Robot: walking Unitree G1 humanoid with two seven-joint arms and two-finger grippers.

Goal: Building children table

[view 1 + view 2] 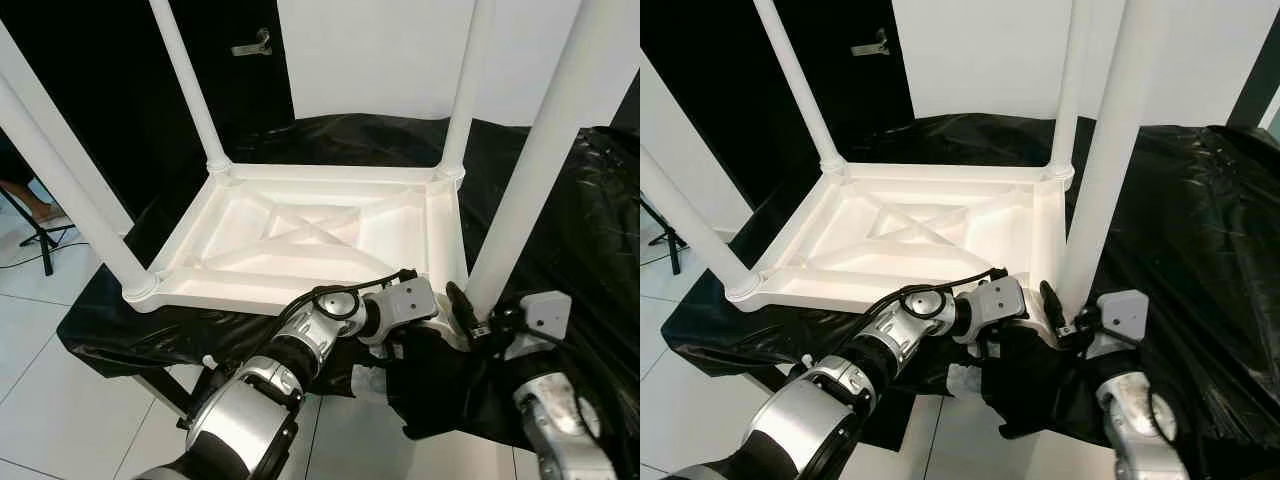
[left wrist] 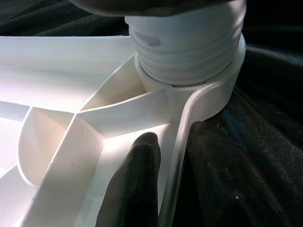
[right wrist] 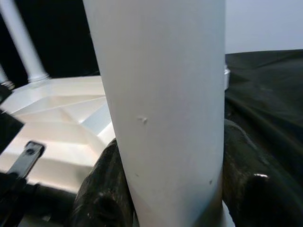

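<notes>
A white plastic children's table (image 1: 300, 235) lies upside down on a black cloth, its four legs pointing up. My left gripper (image 2: 177, 184) is shut on the table's rim at the near right corner, with one black finger (image 2: 135, 189) inside the rim and the other outside. Just beyond it, the threaded base of the near right leg (image 2: 184, 47) sits in its corner socket. My right gripper (image 3: 175, 189) is shut around that leg (image 1: 540, 160) low down, a finger (image 3: 104, 189) on each side. The other legs (image 1: 190, 85) stand upright at their corners.
The black cloth (image 1: 590, 220) covers the low surface under the table and drapes over its front edge. A white panel (image 1: 380, 60) stands behind. White tiled floor (image 1: 50, 400) and a black tripod foot (image 1: 40, 235) lie to the left.
</notes>
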